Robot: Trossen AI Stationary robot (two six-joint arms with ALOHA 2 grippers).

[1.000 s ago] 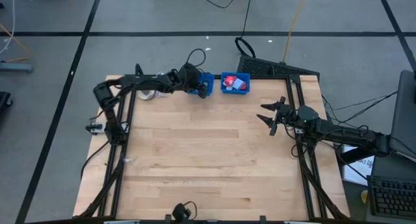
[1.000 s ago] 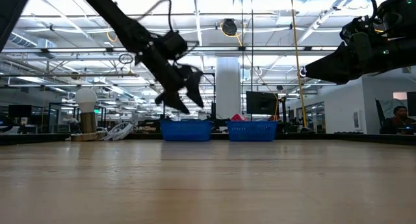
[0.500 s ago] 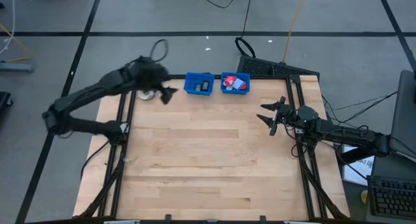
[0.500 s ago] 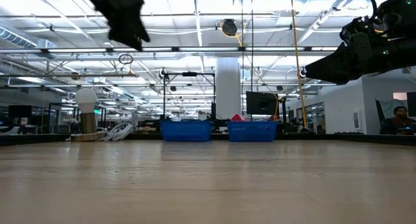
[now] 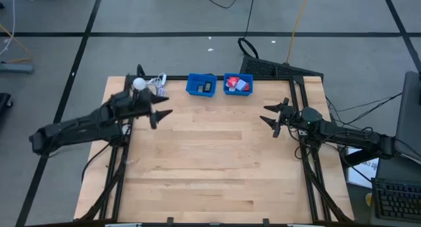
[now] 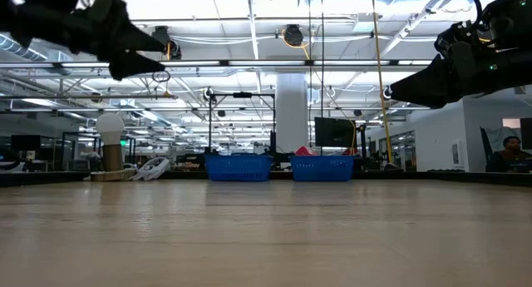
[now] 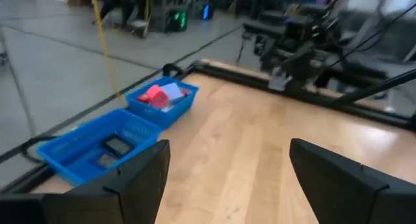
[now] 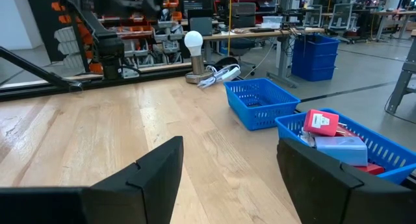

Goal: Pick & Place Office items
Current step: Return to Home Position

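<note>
The office items lie in two blue bins at the table's far edge. The left bin (image 5: 201, 84) (image 7: 97, 149) holds dark flat pieces (image 7: 117, 146). The right bin (image 5: 237, 83) (image 8: 351, 146) holds red blocks (image 8: 320, 122) and a light blue block (image 8: 341, 146). My left gripper (image 5: 161, 110) (image 6: 137, 56) (image 7: 227, 185) hovers open above the table's left part, short of the left bin, with nothing between its fingers. My right gripper (image 5: 272, 116) (image 6: 399, 91) (image 8: 231, 185) hangs open and still over the table's right part, nearer than the right bin.
A white light bulb with a coiled cord (image 5: 139, 84) (image 8: 194, 39) sits at the far left corner, just beyond my left gripper. Bare wood (image 5: 210, 161) fills the middle and near part of the table. A black frame runs along the left and right edges.
My left gripper has drawn back from over the left bin. It swung up and toward the table's left edge, then came toward the near edge, and now points toward the table's right. The bins have stayed in place.
</note>
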